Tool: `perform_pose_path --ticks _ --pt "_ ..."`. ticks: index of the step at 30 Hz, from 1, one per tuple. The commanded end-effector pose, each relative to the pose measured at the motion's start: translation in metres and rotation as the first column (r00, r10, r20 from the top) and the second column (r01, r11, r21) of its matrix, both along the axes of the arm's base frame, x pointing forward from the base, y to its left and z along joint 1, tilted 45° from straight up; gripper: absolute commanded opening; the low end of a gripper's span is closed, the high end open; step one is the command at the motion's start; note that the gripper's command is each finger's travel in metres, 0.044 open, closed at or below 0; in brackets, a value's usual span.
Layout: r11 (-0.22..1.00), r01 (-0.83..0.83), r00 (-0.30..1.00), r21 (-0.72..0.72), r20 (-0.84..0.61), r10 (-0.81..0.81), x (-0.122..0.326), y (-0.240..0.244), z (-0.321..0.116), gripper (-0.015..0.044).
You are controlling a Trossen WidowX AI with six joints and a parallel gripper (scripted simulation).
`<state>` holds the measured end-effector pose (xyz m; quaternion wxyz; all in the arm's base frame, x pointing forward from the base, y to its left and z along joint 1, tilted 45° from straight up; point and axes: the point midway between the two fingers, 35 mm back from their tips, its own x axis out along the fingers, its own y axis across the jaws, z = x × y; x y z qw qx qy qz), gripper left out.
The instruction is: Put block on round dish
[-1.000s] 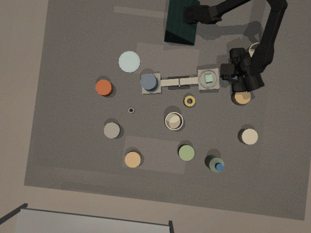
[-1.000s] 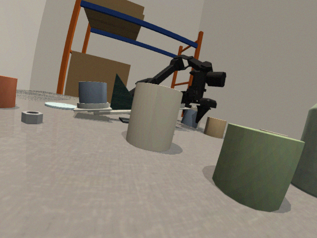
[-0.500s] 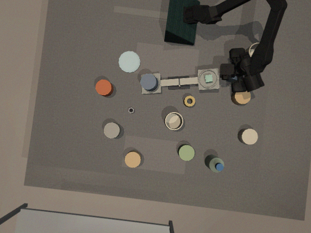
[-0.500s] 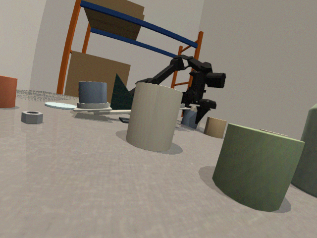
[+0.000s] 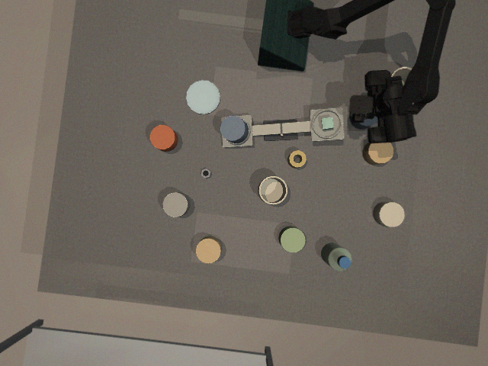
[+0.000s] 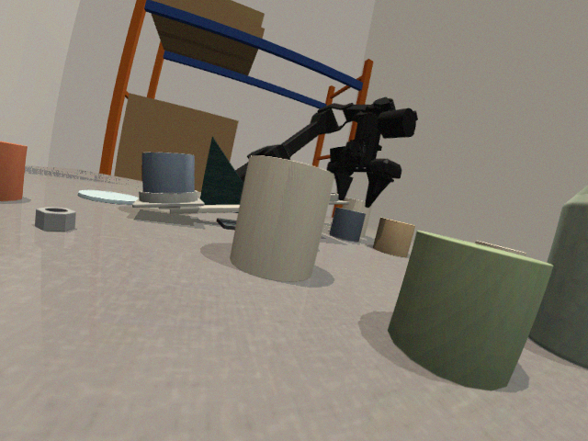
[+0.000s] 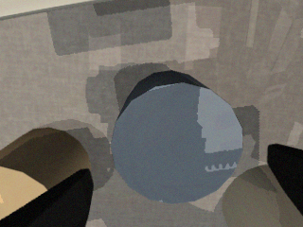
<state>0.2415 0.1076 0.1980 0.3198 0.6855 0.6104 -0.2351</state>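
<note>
A blue-grey cup (image 5: 369, 121) (image 6: 347, 224) (image 7: 175, 142) stands on the table to the right of the balance, partly hidden by the arm in the top view. My gripper (image 6: 355, 203) (image 7: 179, 165) is open just above this cup, with its fingers apart on either side and not touching it. The mint-green block (image 5: 327, 123) lies uncovered on the right pan of the balance (image 5: 261, 129). The other blue-grey cup (image 5: 234, 129) (image 6: 168, 173) stands on the left pan. The pale round dish (image 5: 203, 97) (image 6: 105, 196) lies beyond that end, with nothing on it.
A tan cylinder (image 5: 380, 152) (image 6: 394, 237) stands close to the set-down cup. A pale round rim (image 5: 402, 68) shows behind the arm. A dark green wedge (image 5: 285, 35) stands behind the balance. A yellow ring (image 5: 291, 158) and an open cream container (image 5: 260, 190) are in front of it.
</note>
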Motion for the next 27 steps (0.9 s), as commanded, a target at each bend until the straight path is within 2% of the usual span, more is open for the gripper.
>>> perform_pose_path --ticks 1,5,9,17,27 --pt "0.999 0.035 0.999 -0.010 0.016 -0.035 0.006 -0.010 0.002 0.0361" --pt "0.998 0.054 0.998 -0.030 0.029 -0.053 0.014 -0.027 -0.002 0.0260" --pt "0.998 0.036 0.999 -0.042 0.029 -0.034 0.019 -0.041 -0.008 0.0260" --pt "0.998 -0.066 0.996 -0.019 0.050 0.067 0.027 -0.125 -0.042 0.0260" --pt "0.998 -0.068 0.996 -0.017 0.052 0.069 0.028 -0.122 -0.048 0.0260"
